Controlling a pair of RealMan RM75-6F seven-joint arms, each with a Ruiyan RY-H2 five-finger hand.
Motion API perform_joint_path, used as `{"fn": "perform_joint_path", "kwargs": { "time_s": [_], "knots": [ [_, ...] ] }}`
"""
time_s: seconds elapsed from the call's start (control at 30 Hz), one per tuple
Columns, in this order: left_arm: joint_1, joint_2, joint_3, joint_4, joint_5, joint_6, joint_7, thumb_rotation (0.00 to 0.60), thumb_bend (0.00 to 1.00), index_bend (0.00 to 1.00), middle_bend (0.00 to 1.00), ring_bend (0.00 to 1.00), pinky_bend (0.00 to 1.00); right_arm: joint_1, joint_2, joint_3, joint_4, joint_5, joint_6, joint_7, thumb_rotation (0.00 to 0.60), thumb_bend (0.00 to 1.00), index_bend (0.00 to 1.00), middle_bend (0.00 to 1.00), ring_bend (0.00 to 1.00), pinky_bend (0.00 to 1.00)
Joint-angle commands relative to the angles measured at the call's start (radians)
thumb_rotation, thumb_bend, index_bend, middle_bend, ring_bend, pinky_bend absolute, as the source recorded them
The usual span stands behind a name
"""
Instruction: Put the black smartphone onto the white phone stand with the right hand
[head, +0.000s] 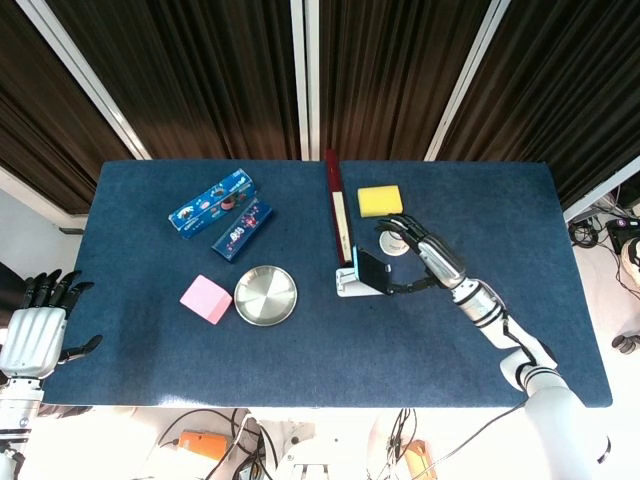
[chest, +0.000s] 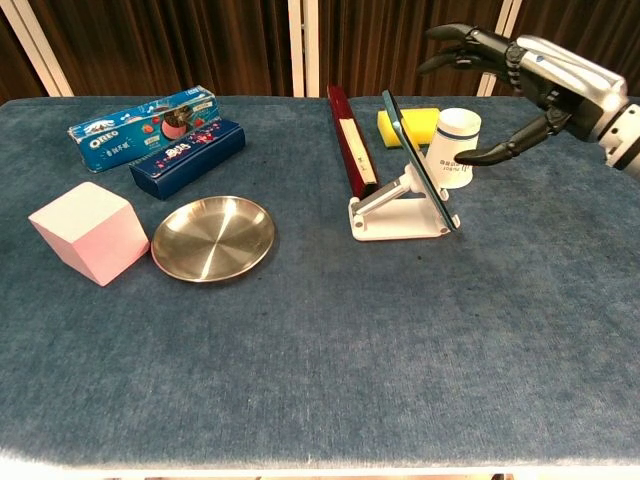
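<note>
Tabletop (chest: 300, 380); right hand (chest: 520, 85) apparently spread.

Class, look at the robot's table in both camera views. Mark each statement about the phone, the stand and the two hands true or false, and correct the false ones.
1. The black smartphone leans on the white phone stand. True.
2. The right hand grips the smartphone. False: its fingers are spread, clear of it.
3. The left hand holds the pink block. False: it holds nothing, beside the table.
4. A white cup stands behind the stand. True.
</note>
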Motion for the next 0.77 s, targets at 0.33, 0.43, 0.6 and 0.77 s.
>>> {"fn": "perform_joint_path", "kwargs": {
  "time_s": [0.33, 0.43, 0.6, 0.77],
  "knots": [
    [-0.014, -0.044, -0.006, 0.077, 0.02, 0.001, -0.05, 0.6, 0.1, 0.21, 0.1, 0.03, 0.0, -0.381, 0.747, 0.012, -1.206, 0.253, 0.074, -1.037, 0.6, 0.24, 0.01, 0.1, 0.0, 0.04],
    [-0.015, -0.055, -0.007, 0.094, 0.023, 0.005, -0.063, 0.6, 0.1, 0.21, 0.1, 0.04, 0.0, -0.443, 0.809, -0.019, -1.287, 0.26, 0.087, -1.043, 0.6, 0.24, 0.0, 0.08, 0.0, 0.02],
    [-0.017, -0.068, -0.009, 0.112, 0.028, 0.009, -0.072, 0.6, 0.1, 0.21, 0.1, 0.03, 0.0, -0.517, 0.824, -0.045, -1.297, 0.241, 0.108, -1.004, 0.6, 0.24, 0.0, 0.08, 0.0, 0.02],
    [-0.019, -0.077, -0.01, 0.122, 0.029, 0.009, -0.076, 0.6, 0.1, 0.21, 0.1, 0.03, 0.0, -0.537, 0.835, -0.043, -1.295, 0.192, 0.101, -0.968, 0.6, 0.24, 0.0, 0.07, 0.0, 0.01]
  ]
}}
